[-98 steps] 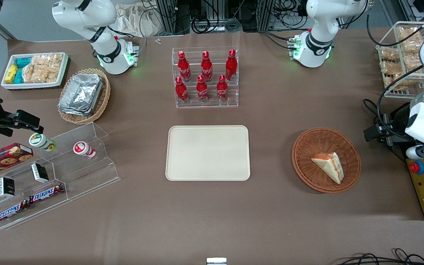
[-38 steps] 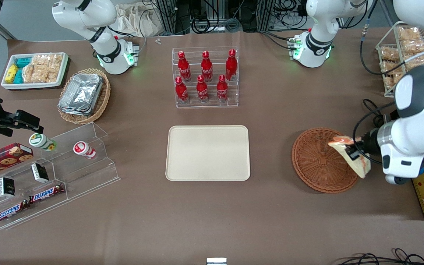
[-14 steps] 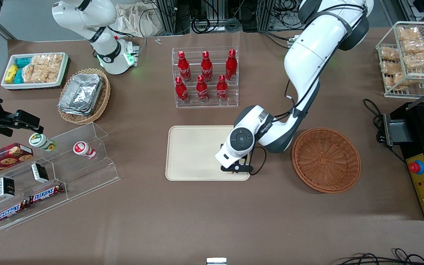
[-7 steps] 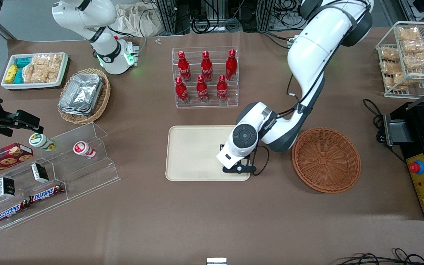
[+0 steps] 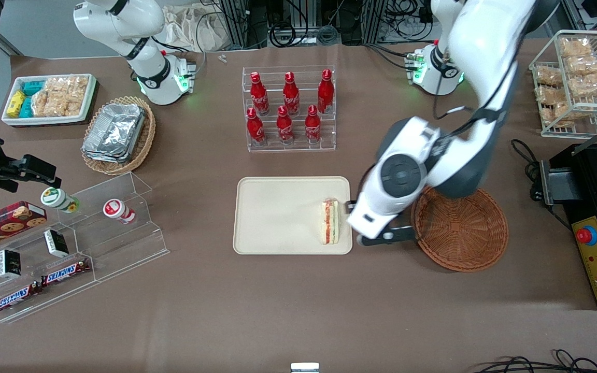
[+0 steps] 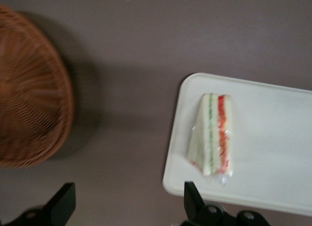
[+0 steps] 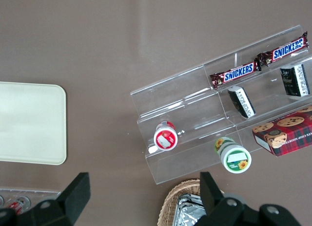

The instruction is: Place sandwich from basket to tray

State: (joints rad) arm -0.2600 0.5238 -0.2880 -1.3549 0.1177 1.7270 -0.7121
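Sandwich (image 5: 330, 221) on tray (image 5: 278, 217), hand (image 6: 127, 206) spread above

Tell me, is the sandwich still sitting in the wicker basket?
No, the sandwich lies on the tray near its basket-side edge, the basket holds nothing, and the open gripper hangs above bare table between them.

Sandwich (image 5: 330, 221): on the tray (image 5: 278, 217), at its 3 o'clock edge.
Basket (image 5: 464, 233): at 3 o'clock from the tray.
Gripper (image 5: 381, 239): above the table, between tray and basket.
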